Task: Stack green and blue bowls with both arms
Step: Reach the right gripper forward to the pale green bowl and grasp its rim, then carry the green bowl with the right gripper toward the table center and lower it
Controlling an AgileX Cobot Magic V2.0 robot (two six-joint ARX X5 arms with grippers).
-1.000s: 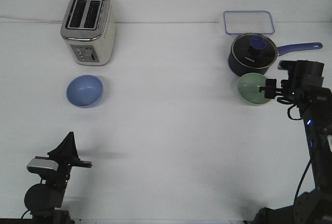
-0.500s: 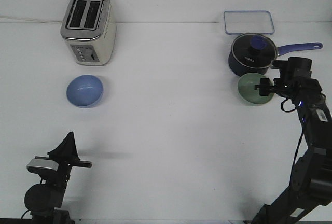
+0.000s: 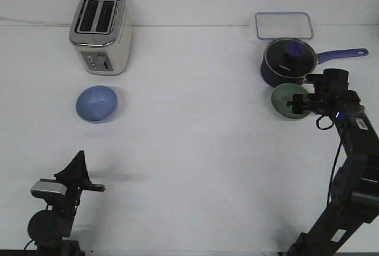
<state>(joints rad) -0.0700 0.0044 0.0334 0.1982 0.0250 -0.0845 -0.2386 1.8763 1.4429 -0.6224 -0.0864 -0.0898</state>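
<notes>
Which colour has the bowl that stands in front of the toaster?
Periwinkle blue: the blue bowl, in front of the toaster, shows best in the front view.

Green bowl: pale mint, small, round, smooth, upright on the table's right side, just in front of a dark saucepan. Right edge partly covered by a black gripper reaching over the rim.
Blue bowl: periwinkle, same size, upright, open side up, left side of table, just in front of the toaster. Untouched. Bowls well apart, not stacked.
</notes>
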